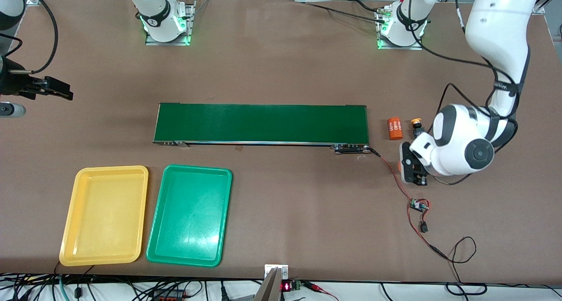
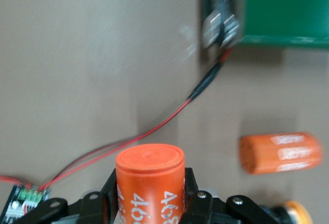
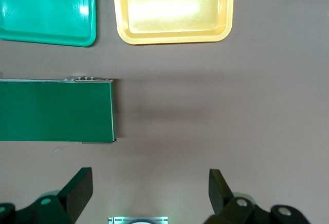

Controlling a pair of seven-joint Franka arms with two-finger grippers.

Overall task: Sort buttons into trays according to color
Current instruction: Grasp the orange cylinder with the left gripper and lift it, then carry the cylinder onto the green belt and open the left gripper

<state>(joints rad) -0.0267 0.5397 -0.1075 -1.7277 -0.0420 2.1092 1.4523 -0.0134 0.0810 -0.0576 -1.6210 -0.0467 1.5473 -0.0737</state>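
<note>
- Yellow tray (image 1: 104, 216): nearest the front camera, flat on the counter (image 1: 281, 51) at the right arm's end; nothing in it.
- Green tray (image 1: 189, 215): just beside the yellow tray, toward the left arm's end; nothing in it.
- Circuit board (image 1: 419, 205): small, on the counter at the left arm's end, joined by red and black wires (image 1: 395, 178) to the belt's end.
- Left gripper (image 1: 414, 174): lifted clear above the counter, just nearer the camera than the lying cylinder, clenched on an upright orange cylinder (image 2: 149, 184) with white printed digits; its black fingers (image 2: 191, 196) press the cylinder's two sides.
- Conveyor belt (image 1: 262, 123): long, dark green, mid-counter, farther from the camera than both trays.
- Second orange cylinder (image 1: 394, 129): lying on its side just past the belt's end toward the left arm.
- Yellow button (image 1: 416, 126): black body, yellow-orange cap, on the counter just beside the lying cylinder, partly hidden by the left arm.
- Right gripper (image 3: 150, 193): waiting above the counter at the right arm's end, fingers spread wide and holding nothing.
</note>
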